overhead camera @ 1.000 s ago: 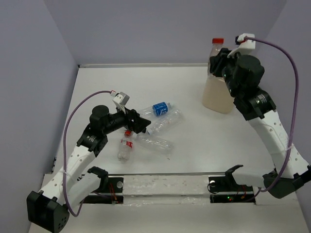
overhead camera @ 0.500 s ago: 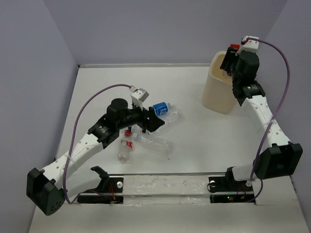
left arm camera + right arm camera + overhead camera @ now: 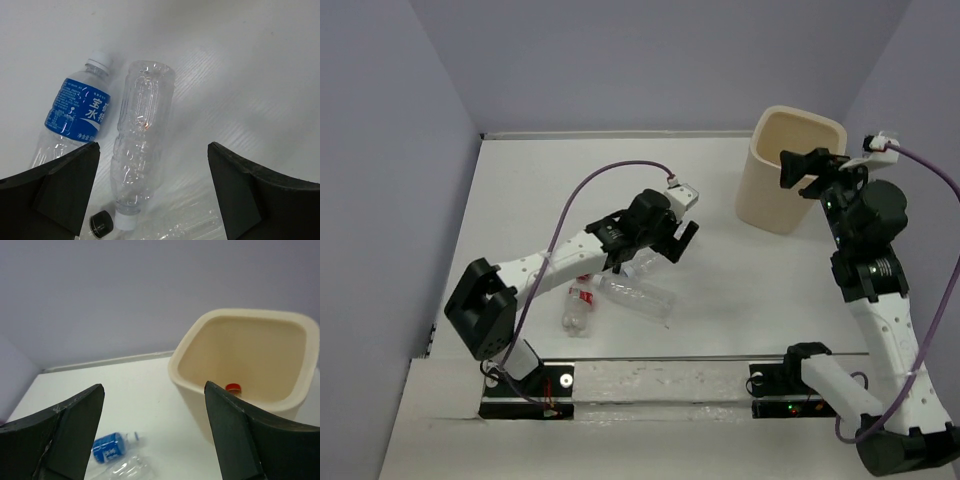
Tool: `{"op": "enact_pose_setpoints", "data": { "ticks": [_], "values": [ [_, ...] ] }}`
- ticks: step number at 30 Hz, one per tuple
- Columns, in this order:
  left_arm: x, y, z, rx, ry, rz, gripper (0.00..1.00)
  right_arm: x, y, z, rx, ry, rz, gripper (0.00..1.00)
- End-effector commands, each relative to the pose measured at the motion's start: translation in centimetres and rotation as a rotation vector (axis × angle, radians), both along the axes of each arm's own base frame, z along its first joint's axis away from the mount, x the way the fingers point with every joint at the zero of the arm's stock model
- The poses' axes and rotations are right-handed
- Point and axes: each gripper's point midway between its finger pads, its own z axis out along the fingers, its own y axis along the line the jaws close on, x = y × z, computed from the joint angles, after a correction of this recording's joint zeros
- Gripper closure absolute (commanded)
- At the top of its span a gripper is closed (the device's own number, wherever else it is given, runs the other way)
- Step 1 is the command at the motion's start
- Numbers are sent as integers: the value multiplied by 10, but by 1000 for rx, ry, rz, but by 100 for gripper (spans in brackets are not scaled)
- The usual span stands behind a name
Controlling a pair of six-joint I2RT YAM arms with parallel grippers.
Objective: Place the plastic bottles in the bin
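- On the far right of the surface [image 3: 540, 180] stands the bin [image 3: 760, 190], upright. Where are the arms?
- The right end effector [image 3: 154, 387] hangs just beside the bin's rim. It is released, with nothing between the jaws.
- And the left end effector [image 3: 152, 150]?
- Also released. It is spread wide above the bottles in the middle of the surface and, as far as I can tell, touches none.
- Which bottles are not yet in?
- I count five. A blue-label bottle [image 3: 75, 120] and a clear bottle [image 3: 142, 140] lie side by side under the left end effector. A second clear bottle [image 3: 642, 296] and a red-label bottle [image 3: 578, 305] lie nearer to the arm bases. A third clear bottle lies with its small black cap [image 3: 102, 223] by the clear bottle's neck.
- So is anything done?
- A red cap [image 3: 233, 388] shows low inside the bin, so I judge at least one bottle is in. Most of the work is left.
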Motion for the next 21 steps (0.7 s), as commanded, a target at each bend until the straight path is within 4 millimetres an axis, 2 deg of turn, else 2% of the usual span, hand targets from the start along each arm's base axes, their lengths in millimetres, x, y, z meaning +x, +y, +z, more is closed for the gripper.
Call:
{"op": "enact_pose_setpoints", "data": {
  "ticks": [1,5,7,10,14,21],
  "values": [
    [27,-24,14,56,-99,-63,1,-27,32,-54,111,99,182,14],
    [41,-36,-6,106,-87,-74,1,-50,40,-96,121,175,240,14],
    [45,-38,-18,131,-62,-83,1,-58,45,-102,132,179,269,14],
    [52,-46,-44,170,-10,-103,1,-67,46,-107,141,177,279,14],
    [54,-49,-68,206,21,-108,3,-73,47,-113,152,183,288,14],
    [58,-51,-86,238,39,-105,14,-79,50,-110,154,178,314,14]
  ]
}}
